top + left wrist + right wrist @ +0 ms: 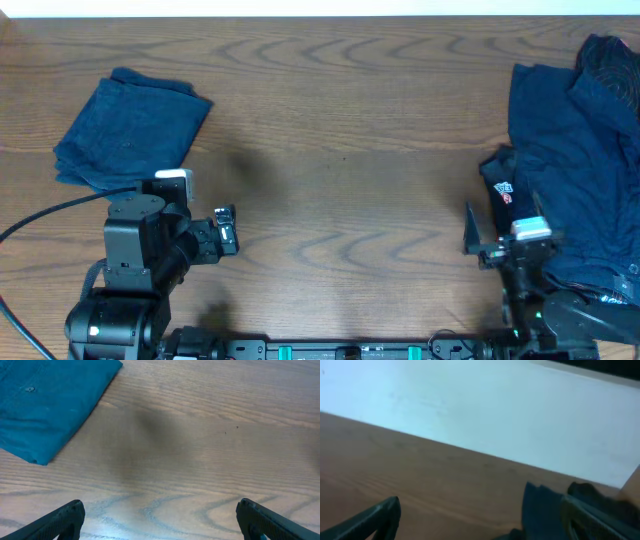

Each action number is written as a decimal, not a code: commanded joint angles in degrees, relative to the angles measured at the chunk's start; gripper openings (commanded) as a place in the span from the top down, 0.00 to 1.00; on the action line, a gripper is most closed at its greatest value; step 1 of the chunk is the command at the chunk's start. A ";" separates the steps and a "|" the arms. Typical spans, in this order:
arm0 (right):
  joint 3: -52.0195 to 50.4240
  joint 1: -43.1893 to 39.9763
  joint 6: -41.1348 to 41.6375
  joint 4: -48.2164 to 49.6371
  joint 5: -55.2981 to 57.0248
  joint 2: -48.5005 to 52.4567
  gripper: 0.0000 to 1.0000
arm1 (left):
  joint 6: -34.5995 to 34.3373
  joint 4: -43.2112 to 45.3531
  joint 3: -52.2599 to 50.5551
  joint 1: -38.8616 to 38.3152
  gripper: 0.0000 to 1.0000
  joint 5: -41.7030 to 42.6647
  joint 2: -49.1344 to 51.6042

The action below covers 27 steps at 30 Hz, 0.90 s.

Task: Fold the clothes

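A folded navy garment (130,130) lies at the far left of the table; it also shows at the top left of the left wrist view (50,405). A loose pile of navy clothes (570,150) lies at the right side. My left gripper (228,232) is open and empty over bare wood, near and to the right of the folded garment (160,520). My right gripper (485,240) is open and empty at the pile's left edge (480,522). Dark cloth (540,505) shows just beside its right finger. No single pair of shorts can be told apart in the pile.
The wooden table (340,180) runs between the two cloth heaps. A black piece with a red-and-white label (500,187) lies at the pile's left edge. A black cable (50,215) runs across the front left. A white surface (470,405) lies beyond the far table edge.
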 commanded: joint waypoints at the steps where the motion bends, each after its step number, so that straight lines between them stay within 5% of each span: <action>1: -7.10 -0.55 -7.82 6.36 -0.90 -0.31 0.01 | 0.04 0.00 -0.04 0.13 0.02 -0.63 0.02; 27: -9.84 -0.52 -5.84 5.22 0.79 0.52 0.01 | 0.04 -0.02 -0.04 0.13 0.02 -0.63 0.02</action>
